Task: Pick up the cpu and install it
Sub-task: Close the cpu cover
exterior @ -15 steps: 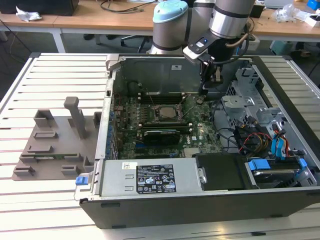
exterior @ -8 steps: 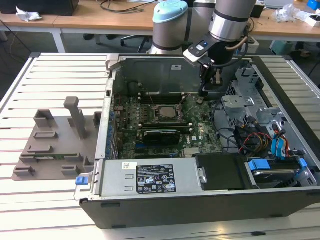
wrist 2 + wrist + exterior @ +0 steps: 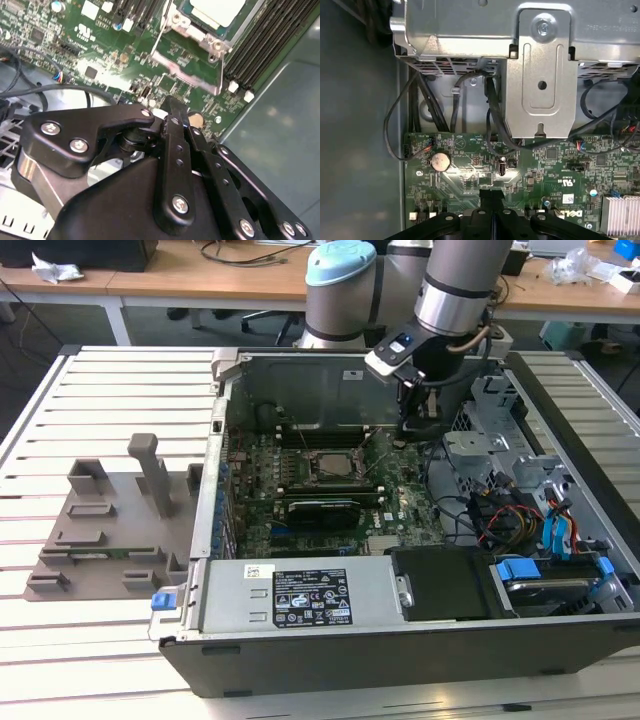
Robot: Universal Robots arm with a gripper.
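The cpu (image 3: 215,10) lies in the socket frame (image 3: 197,36) at the middle of the motherboard (image 3: 545,170), pale metal top facing up, so the carrying part of the job looks done. The gripper (image 3: 172,105) hangs inside the open computer case (image 3: 300,380), which stands on the slatted worktop (image 3: 110,390). It is to the exterior view's right of the socket, low over the board near the coin cell (image 3: 440,161). The jaws are pressed together and have nothing between them. Judging by that, the work in hand is around the socket, seating or securing rather than grasping (whether the frame is latched down over the chip I cannot tell). To do this well, any push from the closed tips ought to land squarely on the frame's metal or its lever. It should not land on the chip's top off-centre, and not on the memory slots (image 3: 265,40) that run just beside the socket. The chip should sit flat and square in its frame before force goes on, since a tilted chip risks damage underneath. Travel should be slow and level, as the tips ride close above small board parts. The black cables (image 3: 492,125) dropping from under the drive bracket (image 3: 542,75) hang near the gripper and could snag its linkage.
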